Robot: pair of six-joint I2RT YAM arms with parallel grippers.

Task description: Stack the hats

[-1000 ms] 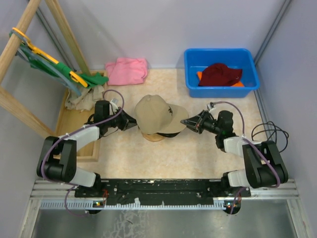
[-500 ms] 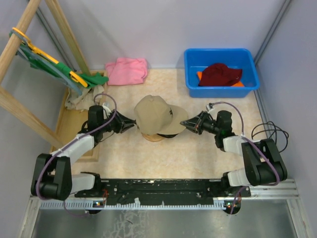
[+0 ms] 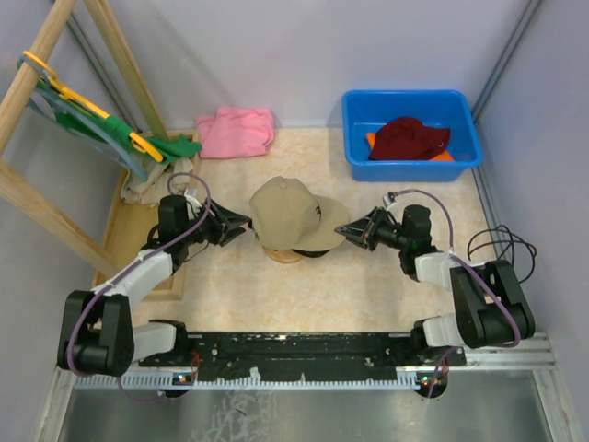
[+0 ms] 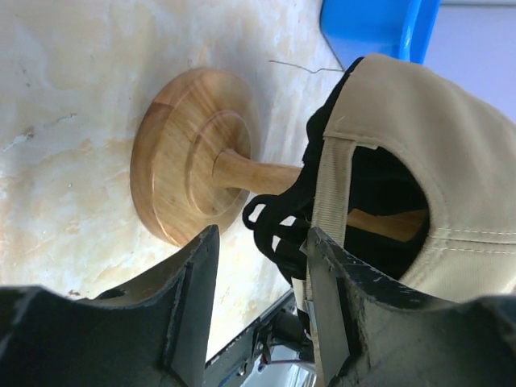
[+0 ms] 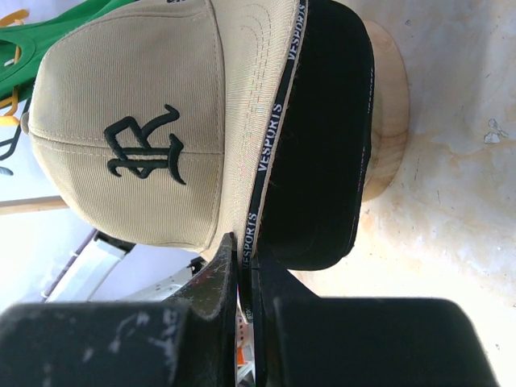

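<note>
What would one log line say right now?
tan cap: atop black cap on stand | left gripper: open, empty | right gripper: shut on tan cap brim | dark red hat: in blue bin

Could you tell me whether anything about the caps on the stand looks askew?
Slightly. The tan cap does not sit square on the black cap: the black brim shows beside the tan brim, and the black strap bunches out at the back. The right gripper pinches the tan brim.

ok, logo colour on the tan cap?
Black logo on the tan cap; clearest in right wrist view.
</note>
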